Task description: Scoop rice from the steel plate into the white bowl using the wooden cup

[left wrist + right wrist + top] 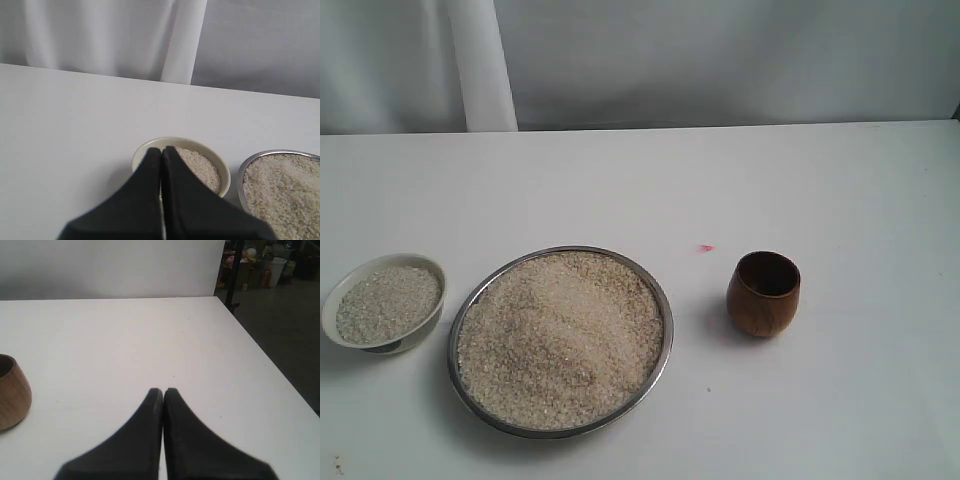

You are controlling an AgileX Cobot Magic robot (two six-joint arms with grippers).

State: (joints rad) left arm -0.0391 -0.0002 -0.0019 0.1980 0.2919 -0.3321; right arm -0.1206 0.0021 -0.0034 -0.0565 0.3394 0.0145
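Note:
The steel plate [662, 305] sits front and centre on the white table, heaped with rice [560, 335]. To its left stands the white bowl [336, 300], partly filled with rice. The wooden cup [763, 293] stands upright and empty to the plate's right. Neither arm shows in the exterior view. My left gripper [162, 149] is shut with nothing in it, hanging in front of the white bowl [142, 151], the steel plate [243, 170] beside it. My right gripper [163, 391] is shut and empty over bare table, with the wooden cup [12, 392] off to one side.
A small pink speck [706, 247] lies on the table behind the cup. A white curtain [480, 60] hangs behind the table's far edge. The right wrist view shows the table's side edge [270, 360], with dark floor and clutter beyond it.

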